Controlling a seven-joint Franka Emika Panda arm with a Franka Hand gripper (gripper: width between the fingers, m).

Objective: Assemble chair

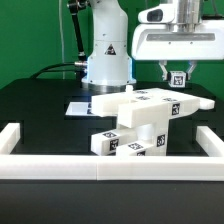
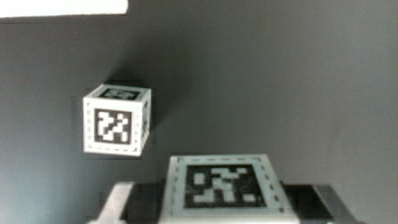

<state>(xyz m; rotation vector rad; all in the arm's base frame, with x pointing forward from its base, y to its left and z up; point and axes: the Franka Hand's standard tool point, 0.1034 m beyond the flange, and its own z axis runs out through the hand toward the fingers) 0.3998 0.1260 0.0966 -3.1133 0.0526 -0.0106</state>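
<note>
A black table [image 1: 35, 100] is being enclosed by a white rail [image 1: 60, 165] on three sides. The marker board [image 1: 80, 107] is being shown flat on it, and a green wall [image 1: 30, 40] behind.

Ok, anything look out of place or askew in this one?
Nothing looks broken or spilled. The half-built chair sits on the table inside the white rail. The gripper holds a small tagged block, and a loose cube on the table is turned slightly relative to it, which seems ordinary for a waiting part.
</note>
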